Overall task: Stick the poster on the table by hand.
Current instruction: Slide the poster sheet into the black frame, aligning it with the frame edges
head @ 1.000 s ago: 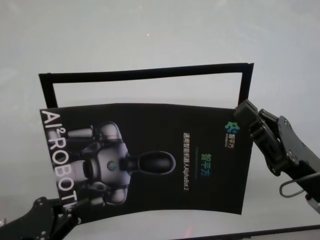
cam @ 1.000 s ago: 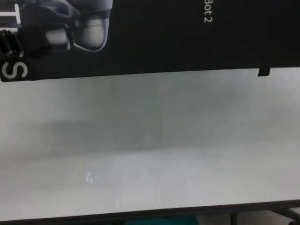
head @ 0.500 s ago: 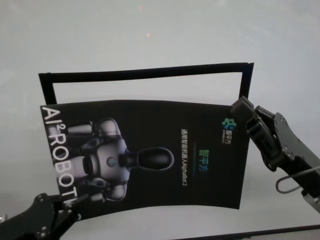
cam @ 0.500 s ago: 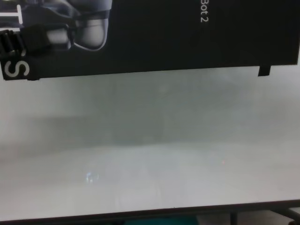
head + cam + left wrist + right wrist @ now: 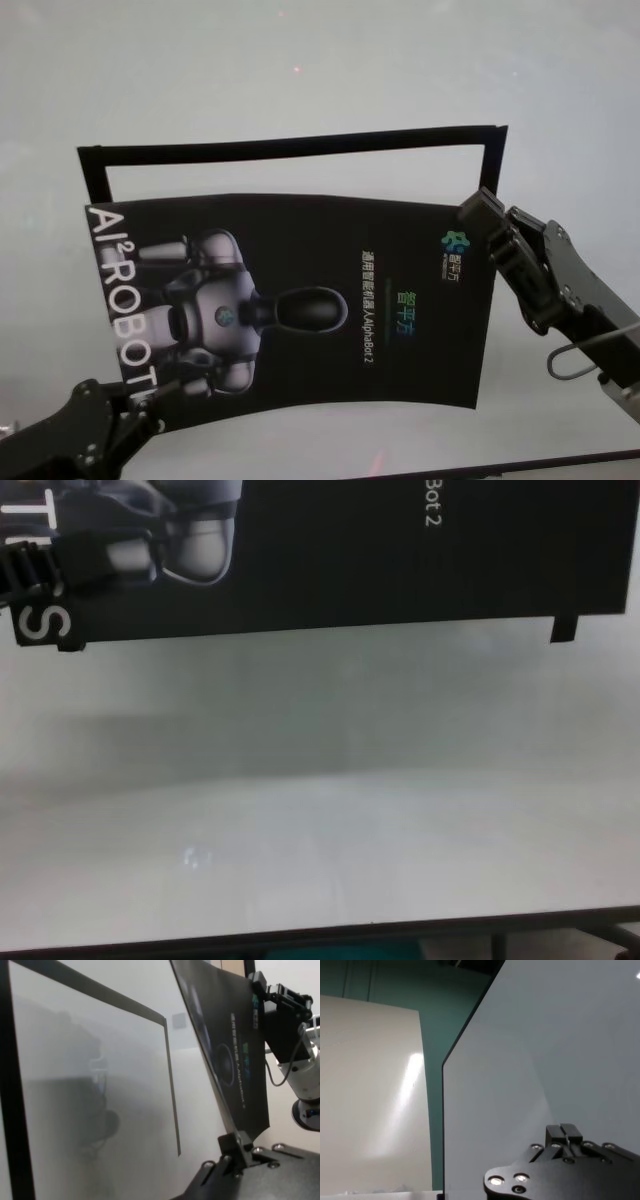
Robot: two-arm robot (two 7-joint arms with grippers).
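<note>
Both grippers, left point(image 5: 140, 405) and right point(image 5: 478, 212), pinch the poster point(image 5: 300, 300) between fingers above the table point(image 5: 300, 80)

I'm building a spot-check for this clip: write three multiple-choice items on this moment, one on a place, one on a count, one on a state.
1. Where does the right gripper hold the poster?
A. its far right corner
B. the middle of its near edge
C. its far left corner

2. How many sides of the black tape outline on the table show in the head view?
A. one
B. three
C. five

3. What state is the poster in?
A. rolled into a tube
B. pressed flat inside the outline
C. held off the table by both grippers

Answers:
1 A: the head view shows the fingers at that corner.
2 B: a far strip and two short side strips show.
3 C: the left gripper pinches the near left corner, the right one the far right, and the left wrist view shows the sheet clear of the table.
</note>
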